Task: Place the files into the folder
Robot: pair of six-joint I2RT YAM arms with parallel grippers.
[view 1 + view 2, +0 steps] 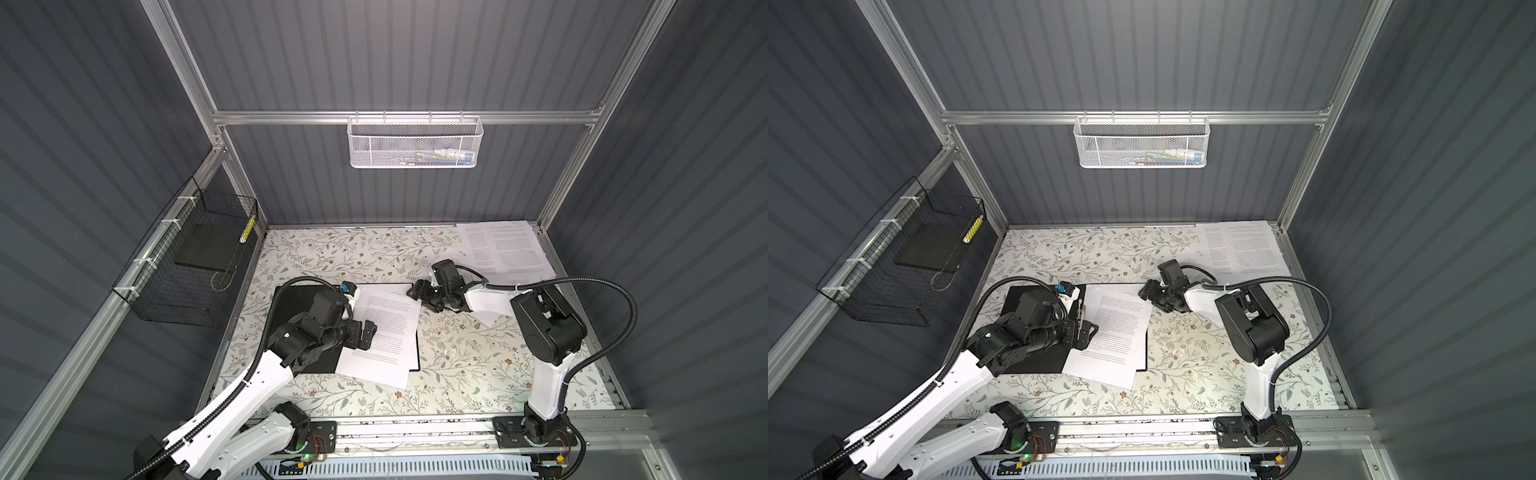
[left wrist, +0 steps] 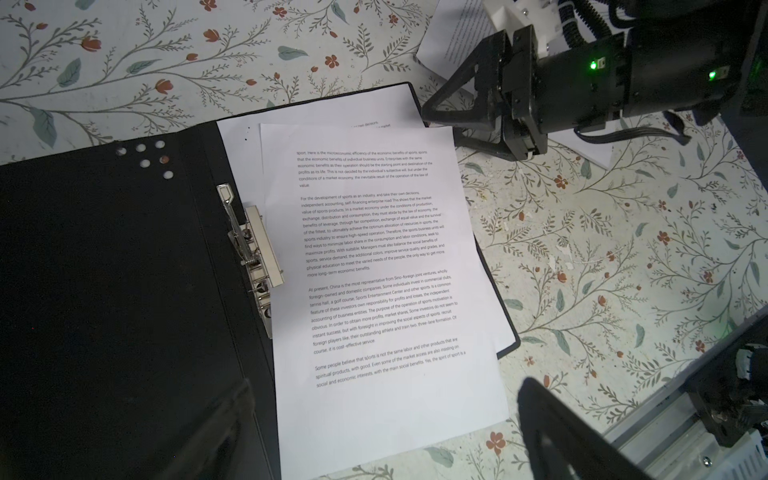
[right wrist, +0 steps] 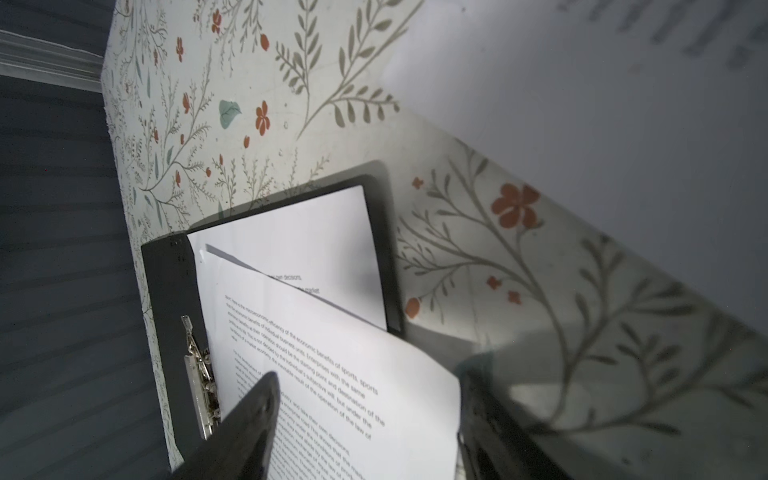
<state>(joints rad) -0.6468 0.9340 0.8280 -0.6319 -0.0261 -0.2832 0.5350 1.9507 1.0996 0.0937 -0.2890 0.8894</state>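
Floral tabletop (image 1: 457, 374), grey ribbed walls (image 1: 374, 62). Left gripper (image 1: 365, 333) released, jaws wide, above files (image 1: 390, 328) lying skewed on open folder (image 1: 291, 299). Right gripper (image 1: 415, 289) jaws apart at files' far corner. Loose stack (image 1: 503, 245) in far right corner. Wire basket (image 1: 183, 270) on left wall.

Both fingers (image 3: 253, 415) of the right gripper (image 3: 369, 372) are blurred and cut by the picture's edge, and the top file (image 3: 316, 332) between them covers most of the lower file (image 3: 299, 232) beyond its tips, maybe several sheets.
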